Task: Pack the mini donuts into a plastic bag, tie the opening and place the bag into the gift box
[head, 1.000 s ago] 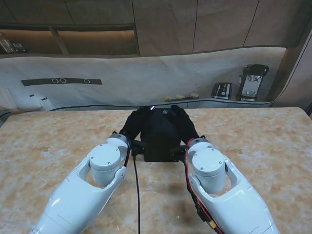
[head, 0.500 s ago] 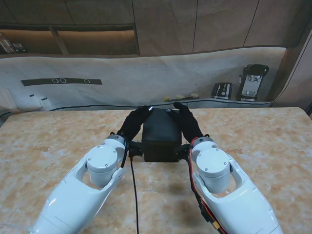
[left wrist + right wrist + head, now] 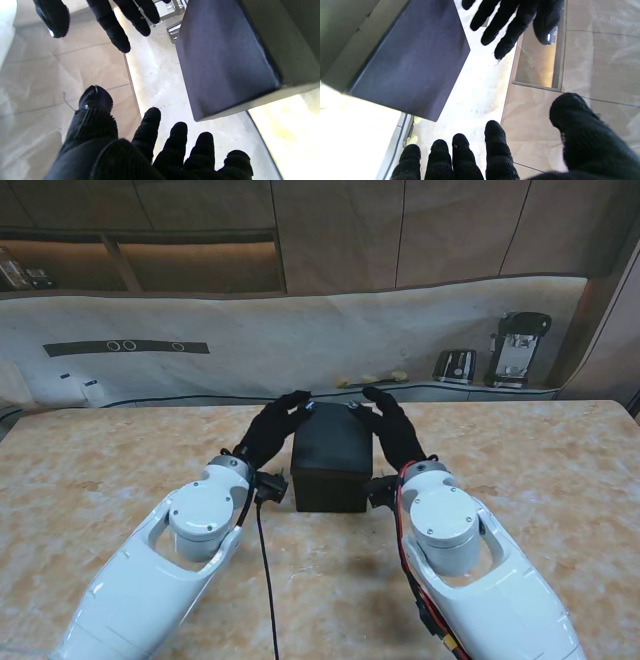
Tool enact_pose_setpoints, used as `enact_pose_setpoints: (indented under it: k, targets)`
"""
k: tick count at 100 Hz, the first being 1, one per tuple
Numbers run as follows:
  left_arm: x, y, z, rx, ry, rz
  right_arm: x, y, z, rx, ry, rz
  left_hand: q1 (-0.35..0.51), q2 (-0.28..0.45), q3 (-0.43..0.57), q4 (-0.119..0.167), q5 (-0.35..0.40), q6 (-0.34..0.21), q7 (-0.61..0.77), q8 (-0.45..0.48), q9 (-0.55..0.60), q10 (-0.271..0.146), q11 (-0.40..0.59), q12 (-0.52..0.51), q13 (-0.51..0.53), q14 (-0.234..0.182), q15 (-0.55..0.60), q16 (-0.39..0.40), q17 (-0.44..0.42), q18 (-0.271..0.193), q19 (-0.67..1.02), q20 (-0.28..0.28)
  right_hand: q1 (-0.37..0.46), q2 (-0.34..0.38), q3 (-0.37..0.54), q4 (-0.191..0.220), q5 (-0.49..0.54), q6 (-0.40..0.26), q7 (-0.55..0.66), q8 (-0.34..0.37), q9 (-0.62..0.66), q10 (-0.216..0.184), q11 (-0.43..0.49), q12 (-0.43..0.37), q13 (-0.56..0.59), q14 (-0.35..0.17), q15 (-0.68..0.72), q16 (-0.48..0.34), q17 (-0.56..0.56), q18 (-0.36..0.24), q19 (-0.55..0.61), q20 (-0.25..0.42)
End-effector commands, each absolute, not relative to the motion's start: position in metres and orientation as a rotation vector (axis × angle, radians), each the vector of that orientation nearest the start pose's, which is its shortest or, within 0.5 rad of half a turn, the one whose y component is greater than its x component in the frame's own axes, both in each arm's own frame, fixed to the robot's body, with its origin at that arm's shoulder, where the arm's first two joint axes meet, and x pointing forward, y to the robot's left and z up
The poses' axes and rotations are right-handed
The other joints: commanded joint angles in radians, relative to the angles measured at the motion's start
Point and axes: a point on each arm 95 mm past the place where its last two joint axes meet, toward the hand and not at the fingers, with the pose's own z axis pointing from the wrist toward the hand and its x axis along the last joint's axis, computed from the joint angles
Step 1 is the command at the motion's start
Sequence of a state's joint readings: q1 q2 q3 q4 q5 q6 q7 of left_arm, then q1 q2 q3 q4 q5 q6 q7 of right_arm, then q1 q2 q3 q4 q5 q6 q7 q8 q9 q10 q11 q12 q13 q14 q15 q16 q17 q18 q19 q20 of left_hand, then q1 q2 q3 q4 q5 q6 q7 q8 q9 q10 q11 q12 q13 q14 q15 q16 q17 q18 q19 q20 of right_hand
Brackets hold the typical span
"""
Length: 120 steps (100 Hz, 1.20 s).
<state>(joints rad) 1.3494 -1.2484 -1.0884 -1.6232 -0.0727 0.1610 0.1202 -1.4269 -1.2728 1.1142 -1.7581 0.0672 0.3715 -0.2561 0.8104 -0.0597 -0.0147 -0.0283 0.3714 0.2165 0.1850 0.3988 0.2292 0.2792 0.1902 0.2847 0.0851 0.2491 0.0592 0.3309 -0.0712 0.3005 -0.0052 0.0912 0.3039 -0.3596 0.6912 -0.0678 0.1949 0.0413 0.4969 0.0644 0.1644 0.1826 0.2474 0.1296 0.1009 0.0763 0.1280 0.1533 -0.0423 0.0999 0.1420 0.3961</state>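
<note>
Flanking the gift box (image 3: 331, 468), my two hands stand one at each side of it, palms turned inward.

Item: gift box. Dark, lidded, closed, sitting flat on the marbled table (image 3: 520, 450) between my forearms, roughly centred. Its plain side wall fills part of each wrist view.

Item: left hand (image 3: 274, 430). Black-gloved, fingers (image 3: 147, 130) spread apart, holding nothing. The left wrist view shows a clear strip of background between the fingertips and the box wall, so it is beside the box, not touching.

Item: right hand (image 3: 392, 430). Same glove, fingers (image 3: 495, 140) apart, empty. The right wrist view likewise shows a gap to the box.

Item: plastic bag and mini donuts. Not visible anywhere; I judge they may be inside the closed box, though I cannot confirm it.

Item: small appliances (image 3: 500, 355) printed on the backdrop behind the table, well apart from the work.

Reading: the mirrored, open posture fits either a two-sided squeeze about to start or a release just finished. With the lid on, I judge the task near its end.
</note>
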Motion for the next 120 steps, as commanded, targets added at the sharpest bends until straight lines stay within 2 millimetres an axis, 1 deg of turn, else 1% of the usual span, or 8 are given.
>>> enact_pose_setpoints:
  k: [1, 13, 19, 35, 49, 66, 91, 120]
  targets:
    - [0.45, -0.075, -0.25, -2.079, 0.752, -2.196, 0.424, 0.075, -0.244, -2.337, -0.607, -2.188, -0.003, -0.049, -0.014, 0.004, -0.005, -0.053, 0.066, 0.023, -0.032, -0.044, -0.001, 0.016, -0.006, -0.044, 0.022, 0.002, 0.0, -0.008, -0.012, -0.017, 0.018, -0.053, 0.03, 0.0, 0.023, -0.013, 0.033, 0.027, 0.008, -0.023, 0.028, 0.046, 0.007, -0.038, 0.015, 0.021, -0.012, -0.019, 0.024, 0.038]
    - [0.45, -0.065, -0.248, -1.895, 0.937, -2.18, 0.423, 0.059, -0.244, -2.334, -0.706, -2.267, 0.021, -0.115, -0.012, 0.004, -0.004, -0.074, 0.114, 0.05, -0.042, -0.049, 0.004, 0.022, -0.011, -0.048, 0.026, 0.008, -0.002, 0.006, -0.007, -0.008, 0.061, -0.135, 0.083, 0.005, 0.058, -0.01, 0.053, 0.085, 0.008, -0.02, 0.054, 0.055, 0.009, -0.034, 0.035, 0.03, -0.024, -0.016, 0.057, 0.079]
    - [0.449, -0.061, -0.248, -1.825, 1.001, -2.171, 0.422, 0.051, -0.246, -2.33, -0.76, -2.296, 0.033, -0.143, -0.009, 0.004, -0.019, -0.061, 0.133, 0.059, -0.062, -0.053, -0.013, 0.012, -0.021, -0.049, 0.03, 0.012, -0.003, 0.007, -0.009, -0.006, 0.07, -0.177, 0.114, 0.005, 0.048, -0.01, 0.04, 0.106, 0.003, -0.021, 0.056, 0.056, 0.006, -0.035, 0.04, 0.032, -0.031, -0.015, 0.069, 0.094]
    - [0.444, -0.053, -0.252, -1.703, 1.117, -2.128, 0.416, 0.028, -0.253, -2.354, -0.907, -2.363, 0.059, -0.185, -0.004, 0.007, -0.037, -0.01, 0.128, 0.053, -0.065, -0.049, -0.017, 0.016, -0.016, -0.042, 0.042, 0.018, 0.0, 0.007, -0.005, -0.001, 0.118, -0.231, 0.087, -0.003, 0.003, 0.028, 0.008, 0.11, 0.007, -0.013, 0.048, 0.051, 0.01, -0.025, 0.044, 0.035, -0.031, -0.008, 0.067, 0.095]
    - [0.435, -0.05, -0.256, -1.705, 1.13, -2.093, 0.406, 0.014, -0.263, -2.398, -1.005, -2.38, 0.058, -0.178, -0.005, 0.006, -0.04, 0.017, 0.11, 0.035, -0.067, -0.04, -0.016, 0.024, -0.017, -0.036, 0.054, 0.024, -0.003, 0.007, 0.003, 0.026, 0.158, -0.265, 0.057, -0.003, 0.001, 0.051, -0.003, 0.115, 0.008, -0.012, 0.055, 0.055, 0.009, -0.022, 0.053, 0.04, -0.033, -0.001, 0.067, 0.098]
    - [0.423, -0.044, -0.262, -1.73, 1.115, -2.07, 0.397, 0.005, -0.281, -2.463, -1.097, -2.339, 0.044, -0.157, -0.007, 0.005, -0.044, 0.016, 0.093, 0.024, -0.066, -0.041, -0.017, 0.024, -0.02, -0.035, 0.054, 0.022, -0.005, 0.011, -0.001, 0.033, 0.196, -0.287, -0.002, 0.003, -0.011, 0.079, -0.039, 0.107, 0.001, -0.009, 0.053, 0.053, 0.006, -0.021, 0.049, 0.041, -0.032, 0.004, 0.057, 0.093]
    - [0.412, -0.038, -0.267, -1.754, 1.088, -2.051, 0.393, 0.0, -0.306, -2.549, -1.214, -2.278, 0.035, -0.148, -0.008, 0.005, -0.053, 0.013, 0.073, 0.013, -0.069, -0.038, -0.022, 0.024, -0.024, -0.035, 0.052, 0.019, -0.005, 0.015, -0.006, 0.032, 0.229, -0.315, -0.052, 0.009, -0.057, 0.094, -0.069, 0.091, 0.001, -0.014, -0.011, 0.024, 0.001, -0.024, 0.02, 0.041, -0.021, 0.009, 0.017, 0.06]
    - [0.403, -0.032, -0.273, -1.757, 1.074, -2.033, 0.394, 0.001, -0.327, -2.613, -1.252, -2.193, 0.036, -0.142, -0.007, 0.006, -0.054, 0.021, 0.068, 0.011, -0.068, -0.037, -0.023, 0.026, -0.025, -0.034, 0.053, 0.019, -0.005, 0.014, -0.007, 0.03, 0.243, -0.327, -0.06, 0.005, -0.072, 0.097, -0.07, 0.079, 0.0, -0.014, -0.027, 0.018, -0.001, -0.024, 0.014, 0.045, -0.017, 0.009, 0.007, 0.052]
